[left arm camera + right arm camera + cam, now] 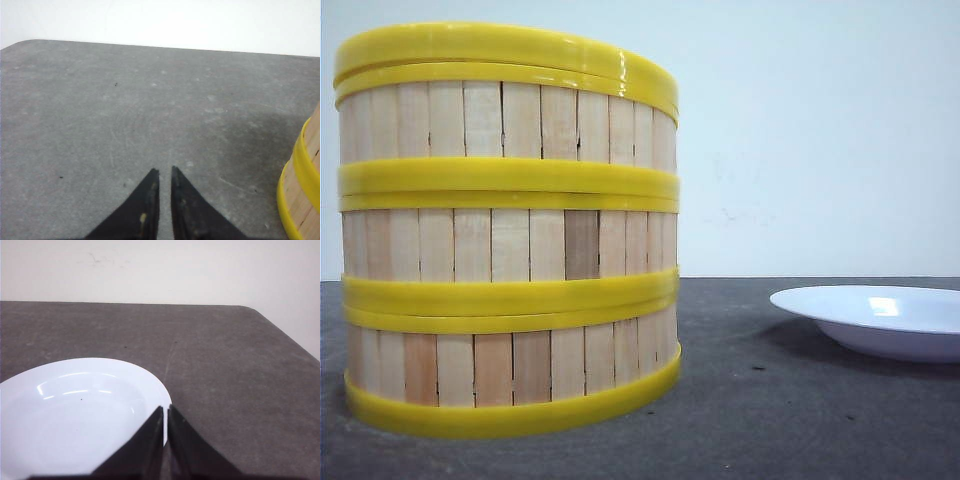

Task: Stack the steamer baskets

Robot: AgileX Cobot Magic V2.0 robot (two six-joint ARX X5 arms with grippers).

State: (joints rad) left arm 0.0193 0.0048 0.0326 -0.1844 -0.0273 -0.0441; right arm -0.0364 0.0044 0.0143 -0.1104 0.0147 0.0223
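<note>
Standing stacked on the grey surface [800, 420], three steamer baskets [508, 230] sit left of a white plate [880, 318]. Left pincer [165, 172] and right pincer [165, 409] are both together, empty.

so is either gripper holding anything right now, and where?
Nothing held. Left gripper and right gripper are both shut on nothing; the steamer baskets stand stacked, untouched.

The steamer baskets [508, 230] have pale wooden slats banded by yellow rims; the plate [75, 415] beside the black right gripper [165, 412] is glossy white; the table [125, 110] is mottled grey.
</note>
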